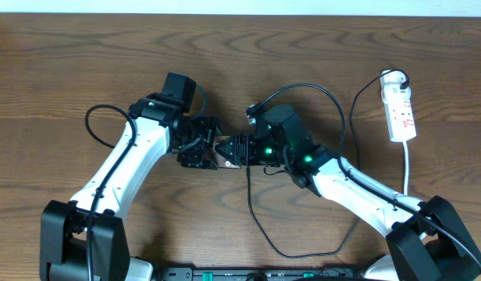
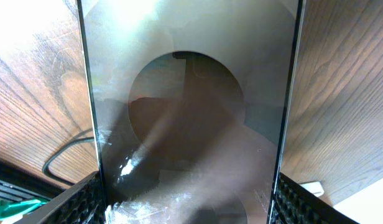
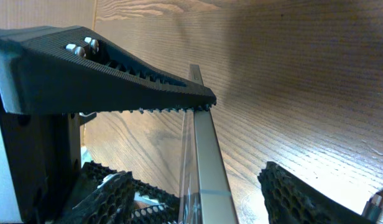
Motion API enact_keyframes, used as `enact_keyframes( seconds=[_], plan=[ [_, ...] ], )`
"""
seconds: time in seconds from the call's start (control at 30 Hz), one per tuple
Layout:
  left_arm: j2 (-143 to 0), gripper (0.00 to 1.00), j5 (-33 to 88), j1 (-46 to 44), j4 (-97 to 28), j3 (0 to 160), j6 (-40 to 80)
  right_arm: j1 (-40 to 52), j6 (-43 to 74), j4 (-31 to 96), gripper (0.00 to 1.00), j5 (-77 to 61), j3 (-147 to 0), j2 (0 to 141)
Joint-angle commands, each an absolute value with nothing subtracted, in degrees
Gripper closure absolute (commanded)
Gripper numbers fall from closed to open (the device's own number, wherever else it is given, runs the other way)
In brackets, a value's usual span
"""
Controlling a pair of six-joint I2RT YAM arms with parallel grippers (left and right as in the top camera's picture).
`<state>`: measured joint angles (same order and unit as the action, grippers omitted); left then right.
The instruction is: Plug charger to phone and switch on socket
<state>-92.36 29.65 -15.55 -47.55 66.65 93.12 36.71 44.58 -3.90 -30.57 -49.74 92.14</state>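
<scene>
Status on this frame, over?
Left gripper shut on phone. Right gripper open, straddling phone's edge. Charger tip unseen; socket untouched, far right.

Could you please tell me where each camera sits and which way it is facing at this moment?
Overhead: above the table, looking straight down; the left arm and right arm show, meeting mid-table, with the socket to the right.
Left wrist: on the left arm, looking along the left fingers at the phone clamped between them.
Right wrist: on the right arm, facing the phone's thin edge; the right fingers stand apart either side.
Shared: both wrist views show the phone and the wooden table.
</scene>
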Motion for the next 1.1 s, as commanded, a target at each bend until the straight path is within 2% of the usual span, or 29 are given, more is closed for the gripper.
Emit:
enact_keyframes(
  seconds=[0.0,0.5,0.63,0.7,0.83,1.07],
  plan=[
    [-90.96,0.92,31.11,-15.73,-47.64,67.61,95.35,37.23,44.36,-3.75,0.41,-29.19,-50.39,92.23],
    [-90.96,0.93,31.11,-15.84,-47.66,67.61,97.76,40.23,45.41,-3.75,0.46,-25.39,-50.39,92.23],
    [-90.96,0.93,31.09,-15.84,-47.66,67.61,97.60,40.23,45.41,-3.75,0.56,-25.39,-50.39,92.23],
    [-90.96,0.93,31.09,-15.86,-47.66,67.61,97.58,40.23,45.41,-3.75,0.57,-25.41,-50.39,92.23],
    [-90.96,0.93,31.09,-15.84,-47.66,67.61,97.34,40.23,45.41,-3.73,0.69,-25.41,-50.39,92.23],
    [-90.96,0.93,31.07,-15.86,-47.66,67.61,97.36,40.23,45.43,-3.73,0.76,-25.41,-50.39,92.23]
  ],
)
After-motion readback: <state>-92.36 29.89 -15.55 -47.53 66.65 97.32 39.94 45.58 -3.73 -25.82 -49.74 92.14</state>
